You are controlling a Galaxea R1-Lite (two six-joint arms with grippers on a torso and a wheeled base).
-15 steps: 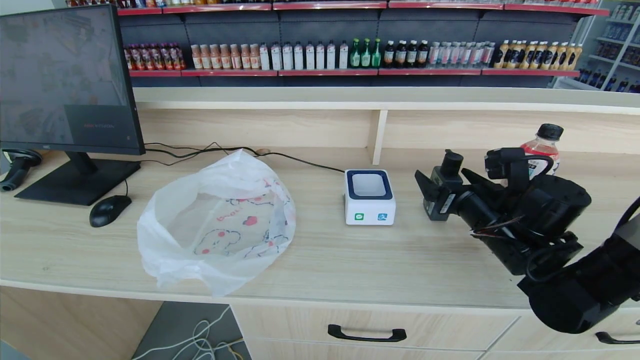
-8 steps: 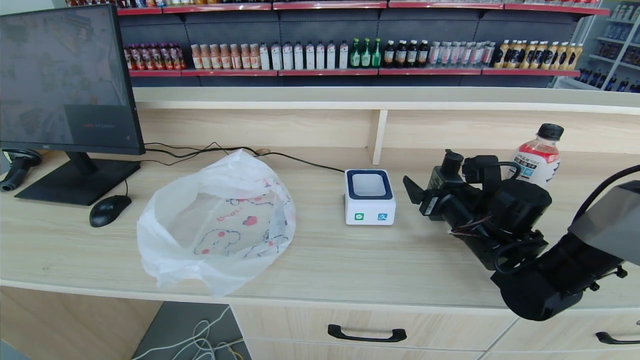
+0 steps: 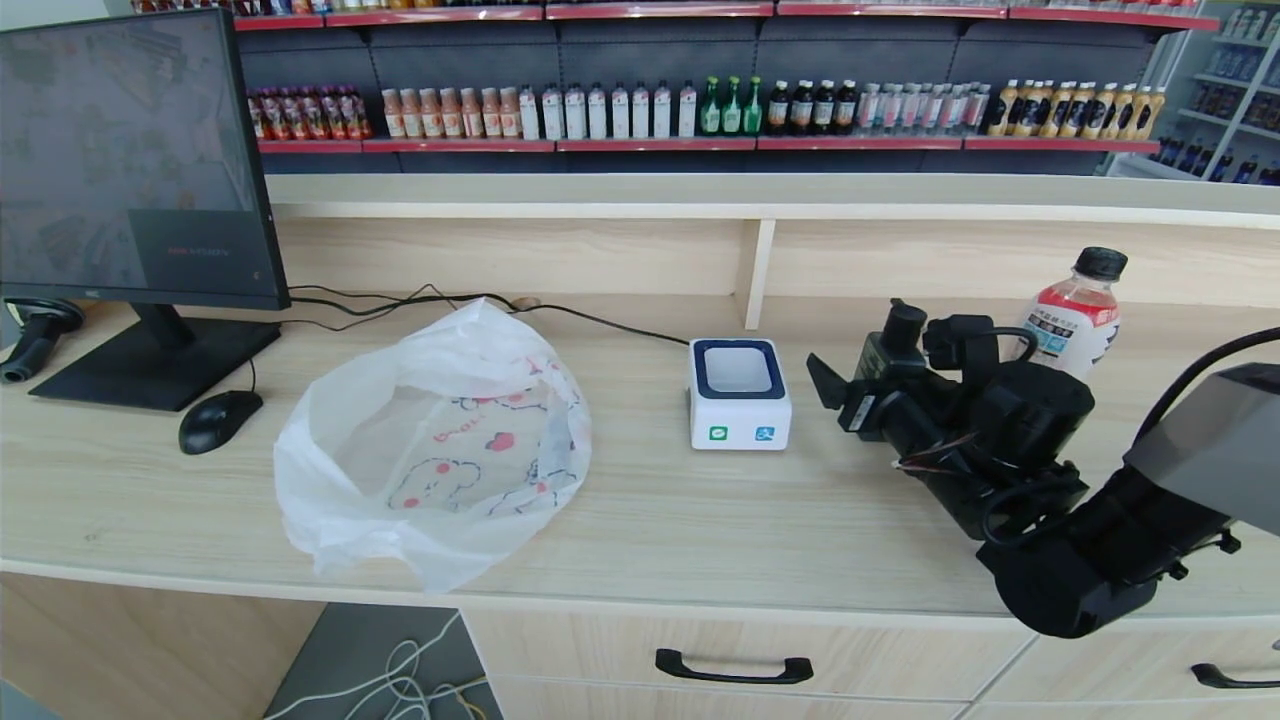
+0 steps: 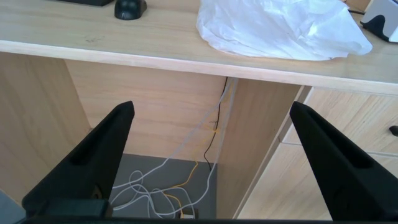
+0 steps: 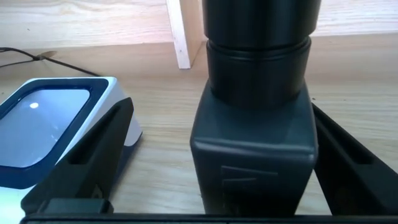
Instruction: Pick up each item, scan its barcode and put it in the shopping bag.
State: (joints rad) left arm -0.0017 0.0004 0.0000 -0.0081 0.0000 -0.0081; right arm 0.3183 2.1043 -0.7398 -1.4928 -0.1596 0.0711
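Observation:
A dark square bottle with a black cap (image 3: 890,365) stands upright on the counter right of the white barcode scanner (image 3: 738,393). My right gripper (image 3: 865,385) is open with one finger on each side of it; the right wrist view shows this bottle (image 5: 255,137) between the fingers (image 5: 87,162), with a gap on the scanner (image 5: 56,124) side. A drink bottle with a red and white label (image 3: 1075,312) stands behind my right arm. The white plastic shopping bag (image 3: 440,440) lies open left of the scanner. Below the counter edge, my left gripper (image 4: 208,162) hangs open, holding nothing.
A monitor (image 3: 130,160), a black mouse (image 3: 218,420) and a handheld scanner (image 3: 30,340) occupy the counter's left end. Cables (image 3: 420,298) run along the back. A raised ledge with an upright divider (image 3: 760,270) closes off the rear. Drawers (image 3: 735,665) sit under the front edge.
My right arm has swung left and dropped lower, bringing the gripper around the dark bottle. The red-labelled bottle behind it is uncovered. The dark bottle has stayed in place.

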